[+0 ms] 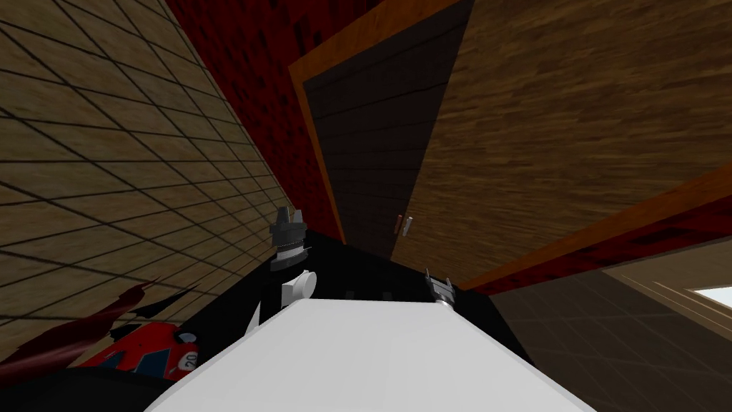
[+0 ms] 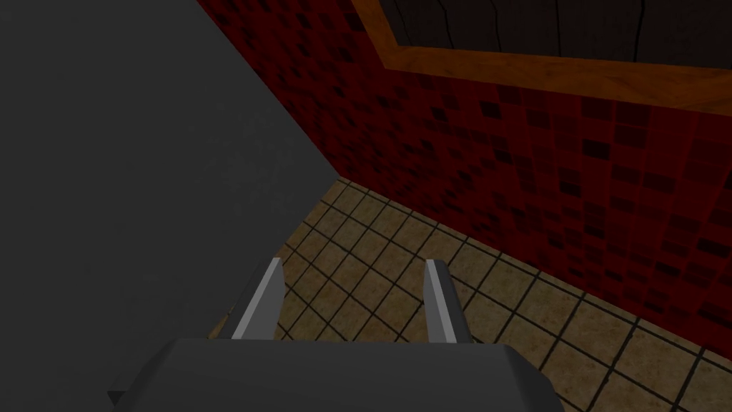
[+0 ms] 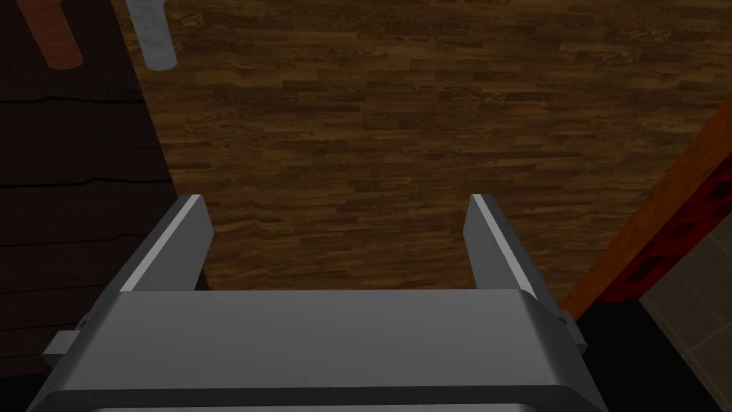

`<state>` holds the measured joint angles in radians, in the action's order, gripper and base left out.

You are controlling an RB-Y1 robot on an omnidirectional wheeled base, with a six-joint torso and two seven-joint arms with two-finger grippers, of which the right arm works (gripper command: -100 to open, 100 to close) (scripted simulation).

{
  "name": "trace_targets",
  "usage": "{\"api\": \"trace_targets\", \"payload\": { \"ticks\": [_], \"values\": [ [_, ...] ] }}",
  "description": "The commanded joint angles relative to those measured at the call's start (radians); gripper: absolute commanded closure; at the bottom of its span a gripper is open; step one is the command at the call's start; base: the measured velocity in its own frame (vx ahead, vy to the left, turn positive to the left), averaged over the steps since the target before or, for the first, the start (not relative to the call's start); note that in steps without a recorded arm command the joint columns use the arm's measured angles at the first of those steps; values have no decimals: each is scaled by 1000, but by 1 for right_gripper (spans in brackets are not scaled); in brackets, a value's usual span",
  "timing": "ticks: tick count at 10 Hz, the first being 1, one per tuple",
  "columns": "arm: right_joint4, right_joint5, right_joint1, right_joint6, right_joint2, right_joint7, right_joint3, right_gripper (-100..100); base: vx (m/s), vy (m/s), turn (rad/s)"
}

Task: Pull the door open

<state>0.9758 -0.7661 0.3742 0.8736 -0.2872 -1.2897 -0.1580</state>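
The door (image 1: 572,129) is a brown wood-grain leaf in an orange frame (image 1: 314,143), with a dark planked area (image 1: 372,143) between the leaf's edge and the frame. A small grey handle (image 1: 407,226) sticks out at that edge, with a reddish one (image 1: 397,223) beside it. My right gripper (image 1: 439,285) is open, a little below the handle. In the right wrist view it (image 3: 336,214) faces the wood leaf (image 3: 400,129) with nothing between its fingers, and the grey handle (image 3: 151,36) lies far ahead and to one side. My left gripper (image 1: 289,218) is raised off to the left, open (image 2: 354,275) and empty.
A dark red patterned wall (image 1: 250,79) surrounds the frame. A tan tiled surface (image 1: 107,164) runs along my left. A red object marked 20 (image 1: 154,354) lies at the lower left. Dark floor (image 1: 607,336) spreads to the right, past the frame's orange edge (image 1: 593,229).
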Motion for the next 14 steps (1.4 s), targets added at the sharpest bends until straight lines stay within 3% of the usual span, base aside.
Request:
{"api": "trace_targets", "payload": {
  "ticks": [1,4,7,10,14],
  "values": [
    [29,4,-4,-5,9,15,-15,-100,105,28,-7],
    [80,19,-40,-7,26,33,-60,-100,178,7,9],
    [109,26,-70,-9,34,40,-79,-100,185,8,30],
    [85,16,-35,-8,20,35,-61,-100,-55,21,-66],
    [39,-8,26,-10,-18,22,-19,-100,-168,14,-88]
  ]
}}
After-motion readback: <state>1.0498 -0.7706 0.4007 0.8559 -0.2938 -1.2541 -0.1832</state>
